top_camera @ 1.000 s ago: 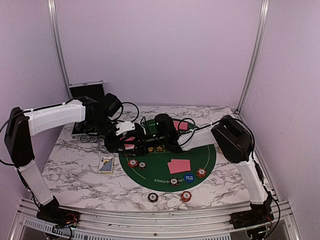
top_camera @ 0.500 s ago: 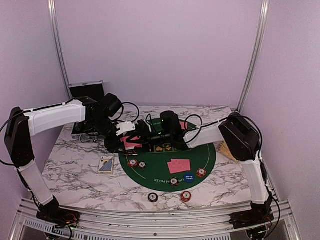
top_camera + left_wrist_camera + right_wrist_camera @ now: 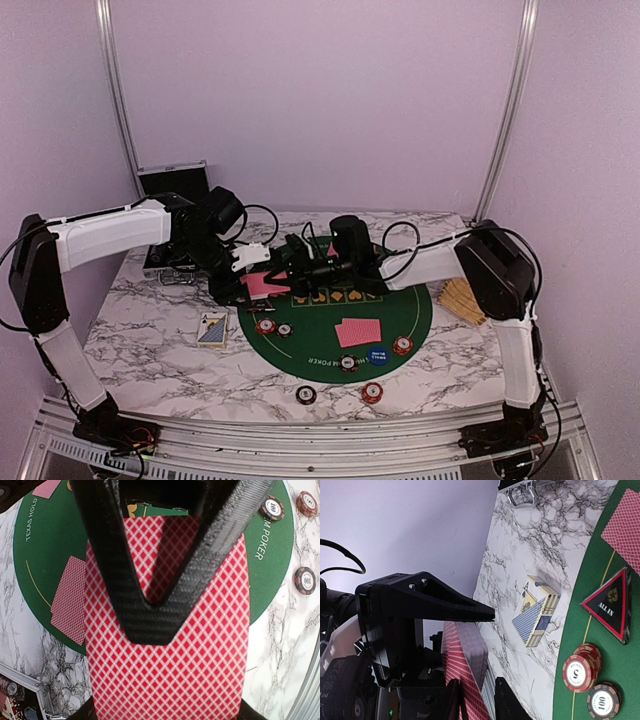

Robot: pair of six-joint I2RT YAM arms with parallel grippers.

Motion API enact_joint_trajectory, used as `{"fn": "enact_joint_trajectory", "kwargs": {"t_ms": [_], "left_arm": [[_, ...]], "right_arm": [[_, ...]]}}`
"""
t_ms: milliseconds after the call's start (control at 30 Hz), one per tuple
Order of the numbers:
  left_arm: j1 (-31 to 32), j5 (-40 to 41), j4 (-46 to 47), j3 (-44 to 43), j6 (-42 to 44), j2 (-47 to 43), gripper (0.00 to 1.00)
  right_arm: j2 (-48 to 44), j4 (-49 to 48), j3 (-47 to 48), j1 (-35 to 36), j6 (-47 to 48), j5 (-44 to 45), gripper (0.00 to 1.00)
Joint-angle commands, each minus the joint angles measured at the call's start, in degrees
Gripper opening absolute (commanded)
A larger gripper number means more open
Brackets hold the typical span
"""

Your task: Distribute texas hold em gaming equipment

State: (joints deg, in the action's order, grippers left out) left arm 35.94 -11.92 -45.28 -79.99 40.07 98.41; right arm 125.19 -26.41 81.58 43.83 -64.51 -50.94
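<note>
marble table (image 3: pixel 150 350), green felt mat (image 3: pixel 320 325) in the middle. left gripper (image 3: pixel 243 283) clamped on a stack of pink-red-backed cards (image 3: pixel 170 680), held above the mat's left edge. right gripper (image 3: pixel 475 700) narrowly open, fingers straddling an edge of that stack, gap visible on one side, nothing gripped. loose cards (image 3: pixel 359 331) face down on the mat. black triangular marker (image 3: pixel 609 607) and chips (image 3: pixel 580 672) near its left rim.

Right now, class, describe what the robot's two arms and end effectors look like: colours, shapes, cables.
The left arm and right arm have white links joined by bulky black joint housings, with loose black cables looping alongside. The left end effector has black, weave-textured fingers tapering to a V; the right end effector has slim black fingers.
</note>
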Motion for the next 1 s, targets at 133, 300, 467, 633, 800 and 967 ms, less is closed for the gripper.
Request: {"fn": "enact_joint_trajectory", "kwargs": {"t_ms": [133, 300, 467, 633, 800, 967], "left_arm": [[-0.1, -0.5, 0.3, -1.6, 0.3, -1.9, 0.0], [-0.1, -0.2, 0.3, -1.4, 0.4, -1.9, 0.0], [-0.2, 0.1, 0.3, -1.1, 0.5, -1.9, 0.0], [-0.5, 0.2, 0.3, -0.7, 0.7, -2.2, 0.0], [-0.9, 0.3, 0.3, 0.0, 0.7, -2.7, 0.0], [-1.2, 0.5, 0.3, 0.3, 0.7, -3.3, 0.0]], "right_arm": [[-2.9, 3.1, -2.0, -0.9, 1.5, 0.4, 0.19], [-4.0, 2.8, -3.4, -1.3, 1.2, 0.0, 0.12], [-5.6, 3.6, -5.0, -2.4, 2.0, -0.3, 0.07], [-7.7, 9.4, -5.3, -4.4, 6.2, -0.3, 0.03], [-9.1, 27.4, 1.5, -6.1, 20.7, 4.7, 0.02], [-7.5, 50.6, 14.9, -6.2, 38.0, 18.7, 0.01]]}}
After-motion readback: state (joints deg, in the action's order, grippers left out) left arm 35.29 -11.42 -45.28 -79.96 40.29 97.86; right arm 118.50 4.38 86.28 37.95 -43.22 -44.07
